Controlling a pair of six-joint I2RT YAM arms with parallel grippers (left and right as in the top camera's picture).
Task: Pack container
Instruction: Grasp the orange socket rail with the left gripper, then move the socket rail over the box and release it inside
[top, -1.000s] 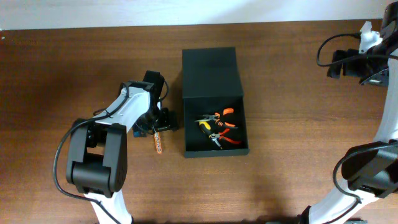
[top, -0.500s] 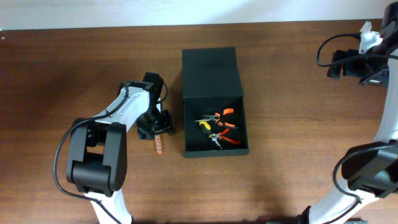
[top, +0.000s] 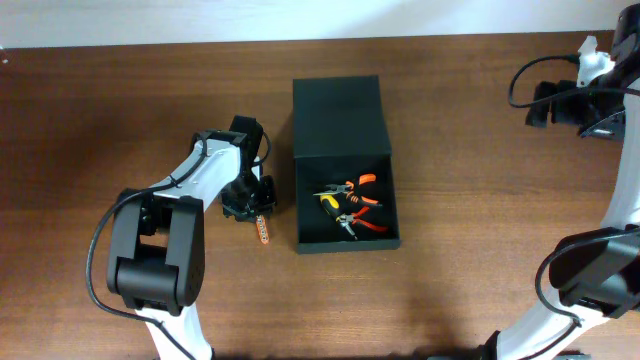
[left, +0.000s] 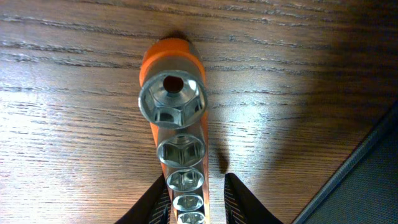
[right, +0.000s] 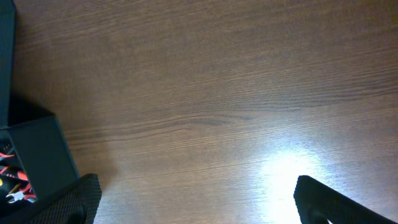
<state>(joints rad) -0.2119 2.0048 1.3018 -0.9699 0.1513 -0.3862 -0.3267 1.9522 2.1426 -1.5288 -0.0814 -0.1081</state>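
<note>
The container (top: 343, 118), a dark green box with its flap lid laid open toward the back, sits mid-table and holds orange and yellow pliers (top: 350, 208). Left of it an orange rail of chrome sockets (top: 262, 232) lies slightly tilted on the wood. My left gripper (top: 248, 206) is down over the rail's far part. In the left wrist view the socket rail (left: 174, 106) runs between the fingers of the left gripper (left: 196, 182); the left pad touches it and a thin strip of wood shows at the right pad. My right gripper (right: 196, 190) stands wide open over bare table.
The container's wall (left: 367, 168) is close on the right of the rail. The right arm (top: 560, 100) hangs at the far right back edge, with the container's corner (right: 37, 155) at the left of its view.
The left jaws have narrowed from wide open to close around the socket rail. The rail has shifted a little toward the container and tilted. The right arm has not moved.
</note>
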